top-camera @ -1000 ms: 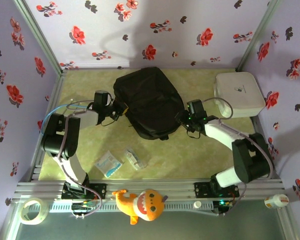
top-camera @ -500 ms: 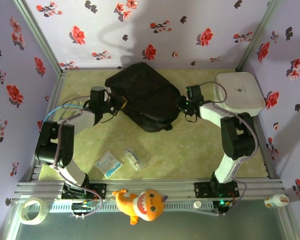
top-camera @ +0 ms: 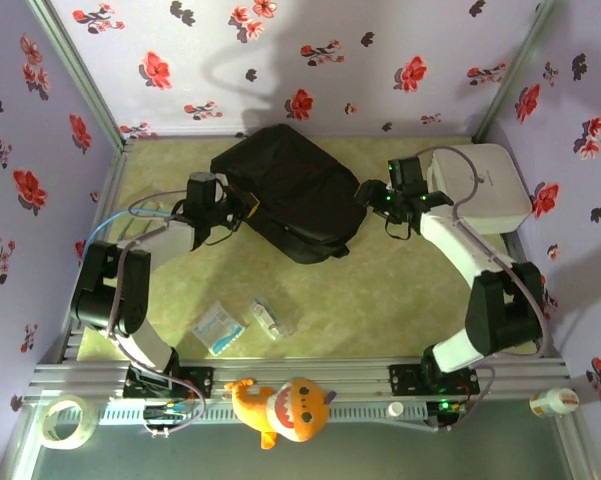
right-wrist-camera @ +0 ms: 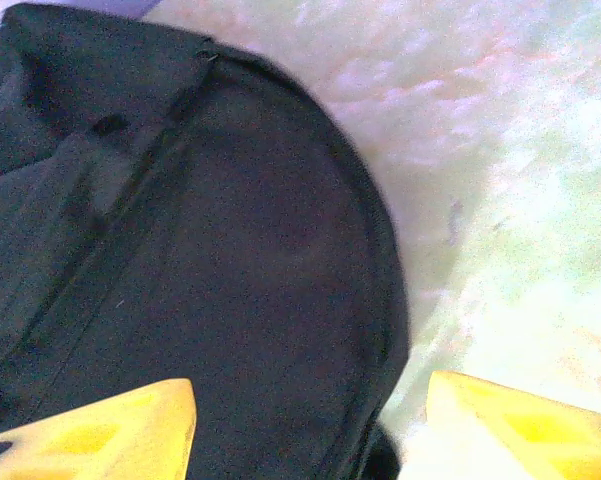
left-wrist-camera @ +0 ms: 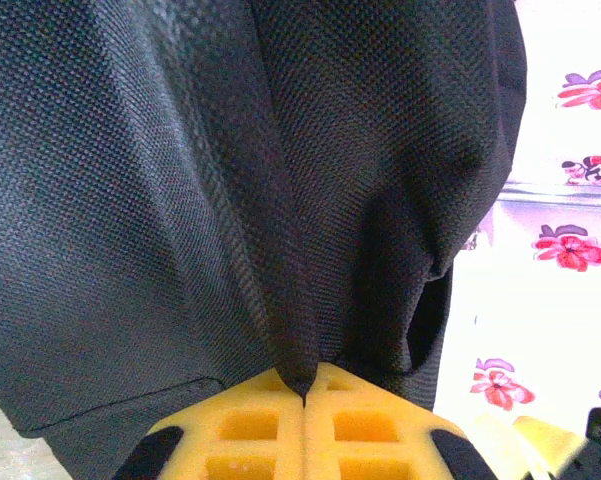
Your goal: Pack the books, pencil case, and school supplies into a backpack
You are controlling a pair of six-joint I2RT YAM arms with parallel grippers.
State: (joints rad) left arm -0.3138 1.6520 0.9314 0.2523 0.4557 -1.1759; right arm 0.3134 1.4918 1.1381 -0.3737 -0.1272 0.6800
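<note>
**Backpack** (left-wrist-camera: 180, 180): in the left wrist view, cut off at the top, left and bottom edges, with folds of black weave close up. In the right wrist view, cut off left and below, and blurred.
**Left gripper** (left-wrist-camera: 303, 400): yellow jaws cut off by the bottom edge, pressed together on a pinched fold of backpack. From above, its tips are hidden against the black fabric.
**Right gripper** (right-wrist-camera: 310, 400): jaw tips wide apart at the bottom corners, the rest cut off, blurred.
**Pencil case** (top-camera: 271, 318): contents too small to tell.
**Packet** (top-camera: 218, 328): print too small to read.
**Box** (top-camera: 485, 190): left edge partly hidden behind the right arm (top-camera: 460, 250).
</note>
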